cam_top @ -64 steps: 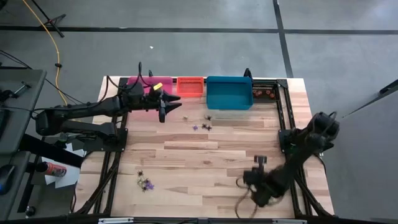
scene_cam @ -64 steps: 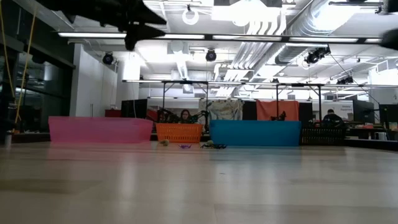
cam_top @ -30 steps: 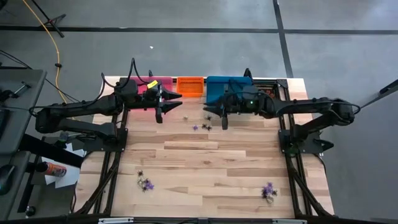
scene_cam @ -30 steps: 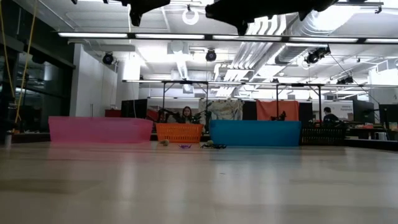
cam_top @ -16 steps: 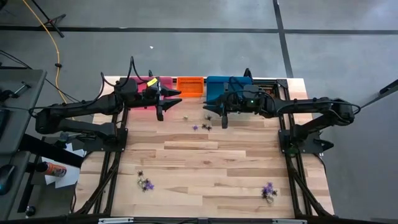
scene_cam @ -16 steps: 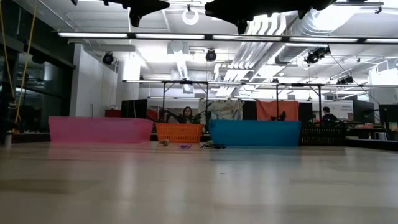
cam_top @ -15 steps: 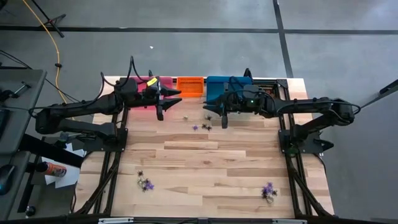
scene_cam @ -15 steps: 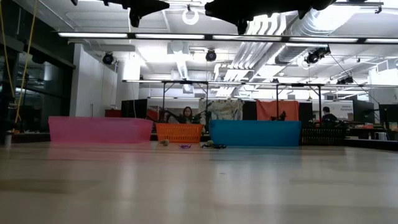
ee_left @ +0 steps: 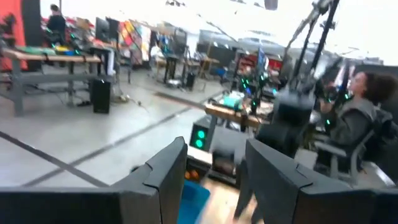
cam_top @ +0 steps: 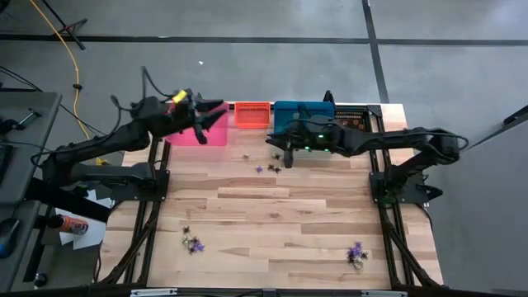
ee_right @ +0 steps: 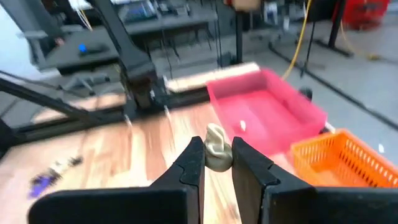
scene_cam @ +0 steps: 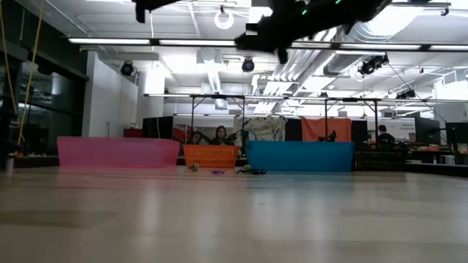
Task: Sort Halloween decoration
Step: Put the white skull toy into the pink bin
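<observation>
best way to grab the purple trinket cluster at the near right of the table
Come straight down on the purple trinket cluster from above and pinch a single piece at its outer edge. The pieces lie flat and tangled on the open table, with nothing crowding them, so a top approach looks simplest.

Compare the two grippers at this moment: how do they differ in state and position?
The left gripper is open and empty, while the right gripper is shut on a pale whitish trinket. In the high view, the left gripper sits over the pink bin, while the right gripper is off the blue bin's near left corner. Both hang well above the table.
</observation>
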`<state>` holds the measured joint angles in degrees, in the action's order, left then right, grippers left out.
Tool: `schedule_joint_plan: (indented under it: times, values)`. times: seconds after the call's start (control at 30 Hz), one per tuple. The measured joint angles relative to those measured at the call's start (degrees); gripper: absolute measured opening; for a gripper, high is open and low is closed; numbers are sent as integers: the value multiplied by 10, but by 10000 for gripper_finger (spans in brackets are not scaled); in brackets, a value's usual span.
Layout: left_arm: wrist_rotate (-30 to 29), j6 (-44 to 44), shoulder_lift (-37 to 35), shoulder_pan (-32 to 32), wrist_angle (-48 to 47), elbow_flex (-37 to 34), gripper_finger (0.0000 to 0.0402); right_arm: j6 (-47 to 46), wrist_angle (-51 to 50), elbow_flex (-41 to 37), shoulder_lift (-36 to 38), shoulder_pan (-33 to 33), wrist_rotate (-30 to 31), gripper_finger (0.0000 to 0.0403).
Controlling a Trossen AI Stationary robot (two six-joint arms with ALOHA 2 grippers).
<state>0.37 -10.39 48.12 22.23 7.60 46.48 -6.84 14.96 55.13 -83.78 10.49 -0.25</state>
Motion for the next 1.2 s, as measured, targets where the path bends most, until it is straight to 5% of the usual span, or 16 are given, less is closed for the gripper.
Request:
schedule_joint_plan:
  times: [0.37, 0.93, 1.2]
  values:
    - [0, 1, -54, 23, -13, 0, 154, -7, 8, 180, -227, 9, -8, 42]
    - [0, 1, -57, 22, -14, 0, 154, -48, -142, 644, -568, 53, -18, 42]
    - [0, 1, -57, 22, -14, 0, 154, -88, -202, 708, -624, 61, 39, 42]
